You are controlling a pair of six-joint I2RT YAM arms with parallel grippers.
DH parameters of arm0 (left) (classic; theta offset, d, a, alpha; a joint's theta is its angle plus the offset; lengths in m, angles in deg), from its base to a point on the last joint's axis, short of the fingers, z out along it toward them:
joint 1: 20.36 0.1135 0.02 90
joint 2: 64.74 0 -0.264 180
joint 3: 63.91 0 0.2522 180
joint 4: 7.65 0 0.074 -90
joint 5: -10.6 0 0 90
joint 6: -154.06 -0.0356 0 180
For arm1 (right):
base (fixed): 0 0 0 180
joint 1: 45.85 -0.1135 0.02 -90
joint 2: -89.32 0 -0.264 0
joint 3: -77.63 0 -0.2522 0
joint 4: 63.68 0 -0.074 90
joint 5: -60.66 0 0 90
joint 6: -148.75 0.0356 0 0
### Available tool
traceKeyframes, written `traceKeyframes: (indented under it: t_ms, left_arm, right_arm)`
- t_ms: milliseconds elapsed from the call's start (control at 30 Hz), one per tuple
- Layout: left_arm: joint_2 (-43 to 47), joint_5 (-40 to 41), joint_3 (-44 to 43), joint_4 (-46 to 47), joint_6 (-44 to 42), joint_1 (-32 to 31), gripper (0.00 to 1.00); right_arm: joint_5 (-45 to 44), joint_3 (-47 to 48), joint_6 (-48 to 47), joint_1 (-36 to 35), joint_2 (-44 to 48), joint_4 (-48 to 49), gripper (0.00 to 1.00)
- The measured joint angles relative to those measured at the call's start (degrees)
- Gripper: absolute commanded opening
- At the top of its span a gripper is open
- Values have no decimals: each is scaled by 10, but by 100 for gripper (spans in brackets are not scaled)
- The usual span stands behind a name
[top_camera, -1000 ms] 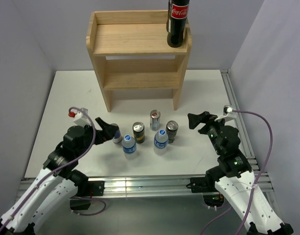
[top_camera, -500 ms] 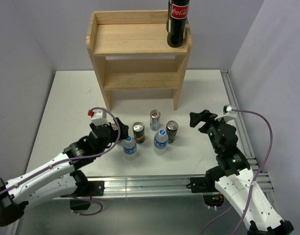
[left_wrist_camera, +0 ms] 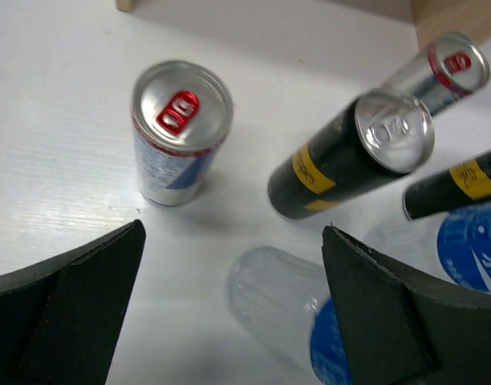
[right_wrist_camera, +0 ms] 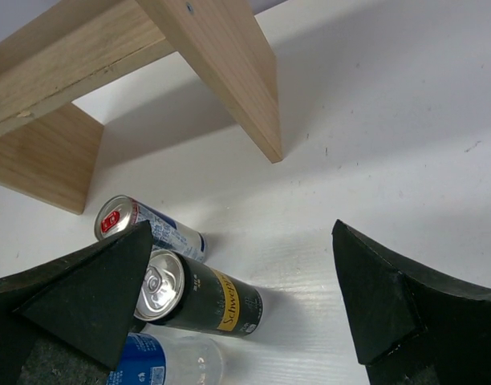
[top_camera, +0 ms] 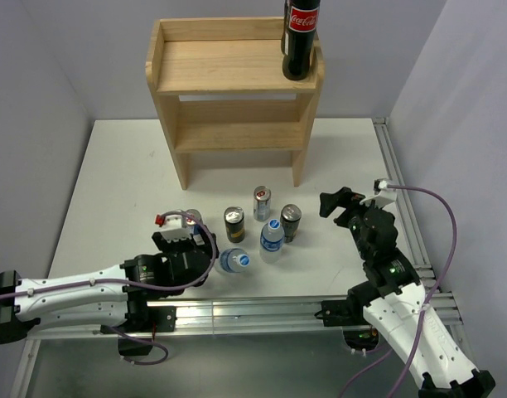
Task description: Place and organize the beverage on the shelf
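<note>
Bottle (top_camera: 234,260) tipping over (left end effector (left_wrist_camera: 233,231) agape).

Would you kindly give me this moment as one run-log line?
left gripper: open, beside water bottle tipping over | right gripper: open, empty | cola: on shelf top

Bright, even, diffuse overhead light in all views. Top view: sharp, with a soft shadow on the white tabletop (top_camera: 113,182) beneath the pale two-tier wooden shelf (top_camera: 229,66). Left wrist view: the clear plastic bottle with a blue label (left_wrist_camera: 282,309), lower centre, is blurred. The silver can with a red tab (left_wrist_camera: 180,132) and the black can with a yellow band (left_wrist_camera: 350,156) lean outward through wide-angle distortion.
</note>
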Motion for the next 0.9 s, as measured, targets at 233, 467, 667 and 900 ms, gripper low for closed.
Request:
traceKeyframes:
  t_ms: [233,467,667,900]
  left_arm:
    - [48,42,-22,-7,-9,0,99]
    - [88,-51,7,133,-156,-1,99]
    - [-45,-191,-42,175,-235,-8,99]
    - [-142,-272,-166,145,-314,-77,99]
  right_arm:
    - [0,0,0,0,-11,0,100]
    - [0,0,0,0,-15,0,100]
    - [-1,0,0,0,-15,0,100]
    - [-1,0,0,-3,-13,0,100]
